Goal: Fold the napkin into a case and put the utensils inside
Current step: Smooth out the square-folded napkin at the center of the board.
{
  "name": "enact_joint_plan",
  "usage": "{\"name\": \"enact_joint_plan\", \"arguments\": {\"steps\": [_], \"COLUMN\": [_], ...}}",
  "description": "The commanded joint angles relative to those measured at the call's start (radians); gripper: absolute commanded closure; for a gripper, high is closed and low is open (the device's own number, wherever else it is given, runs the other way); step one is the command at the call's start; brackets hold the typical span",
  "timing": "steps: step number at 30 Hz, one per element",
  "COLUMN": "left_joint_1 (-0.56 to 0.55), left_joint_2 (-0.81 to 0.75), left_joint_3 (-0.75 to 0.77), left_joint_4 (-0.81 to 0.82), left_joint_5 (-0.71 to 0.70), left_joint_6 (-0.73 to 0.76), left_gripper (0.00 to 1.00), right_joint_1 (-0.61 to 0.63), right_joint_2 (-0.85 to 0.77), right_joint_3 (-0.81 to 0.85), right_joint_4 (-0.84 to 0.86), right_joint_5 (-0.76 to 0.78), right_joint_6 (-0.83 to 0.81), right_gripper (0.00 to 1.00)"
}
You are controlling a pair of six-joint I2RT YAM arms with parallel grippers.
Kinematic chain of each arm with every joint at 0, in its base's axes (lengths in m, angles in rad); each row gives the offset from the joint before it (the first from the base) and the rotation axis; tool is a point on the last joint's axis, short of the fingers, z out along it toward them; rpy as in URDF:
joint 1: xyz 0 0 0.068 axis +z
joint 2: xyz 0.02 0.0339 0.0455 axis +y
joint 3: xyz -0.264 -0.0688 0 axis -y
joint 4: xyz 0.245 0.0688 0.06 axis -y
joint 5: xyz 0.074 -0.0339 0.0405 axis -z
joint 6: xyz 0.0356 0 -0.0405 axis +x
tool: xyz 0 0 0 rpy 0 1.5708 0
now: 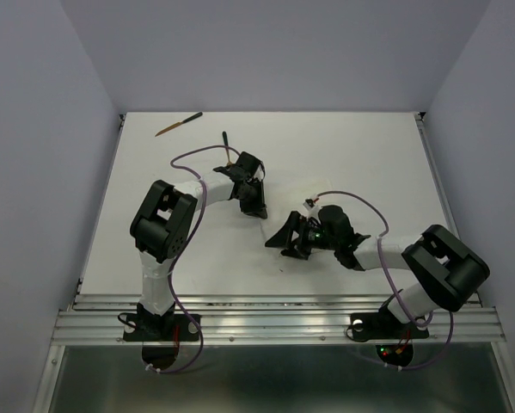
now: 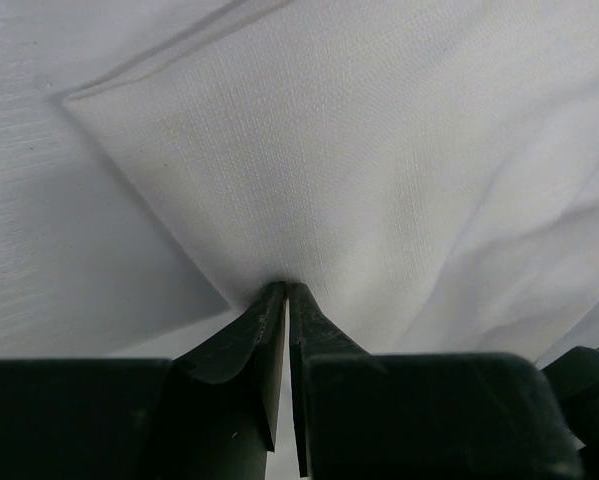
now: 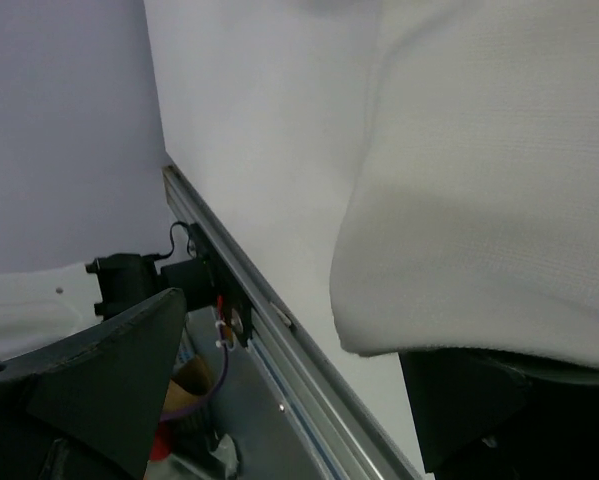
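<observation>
Left gripper: jaws almost closed, pinching the napkin at the very fingertips, the cloth fanning away from them above the tabletop. Right gripper: jaws spread wide and clamping nothing, with a fold of the napkin draped over one finger. One of the utensils lies near the far left edge, well apart from both grippers. Likely hazards: so shallow a pinch may let the cloth slip under tension, and the draped finger may drag the fold open.
</observation>
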Motion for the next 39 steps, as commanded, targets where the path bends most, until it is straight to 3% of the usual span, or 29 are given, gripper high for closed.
{"name": "enact_joint_plan", "arguments": {"steps": [1,6,11,15,20,24,30,39], "left_joint_1": [-0.003,-0.003,-0.003,-0.003,-0.003,-0.002,-0.002,-0.002], "left_joint_2": [0.047,0.054,0.062,0.068,0.068,0.065,0.067,0.067], "left_joint_3": [-0.006,-0.003,0.004,0.012,0.014,0.012,0.006,0.015], "left_joint_4": [-0.032,-0.029,-0.030,-0.032,-0.035,-0.038,-0.040,-0.041], "left_joint_5": [-0.031,-0.028,-0.031,-0.031,-0.034,-0.037,-0.040,-0.042], "left_joint_6": [0.022,0.021,0.021,0.021,0.021,0.021,0.021,0.021], "left_gripper": [0.81,0.81,0.81,0.81,0.81,0.81,0.81,0.81], "right_joint_1": [0.023,0.057,0.057,0.057,0.057,0.057,0.057,0.112], "right_joint_2": [-0.051,-0.068,-0.128,-0.214,-0.261,-0.280,-0.248,-0.191], "right_joint_3": [0.047,0.079,0.085,0.083,0.071,0.050,0.103,0.117], "right_joint_4": [-0.054,-0.137,-0.260,-0.407,-0.455,-0.404,-0.424,-0.363], "right_joint_5": [-0.114,-0.195,-0.171,-0.058,0.142,0.183,0.205,0.128], "right_joint_6": [-0.131,-0.246,-0.333,-0.389,-0.332,-0.272,-0.292,-0.260], "right_gripper": [0.12,0.12,0.12,0.12,0.12,0.13,0.23,0.17]}}
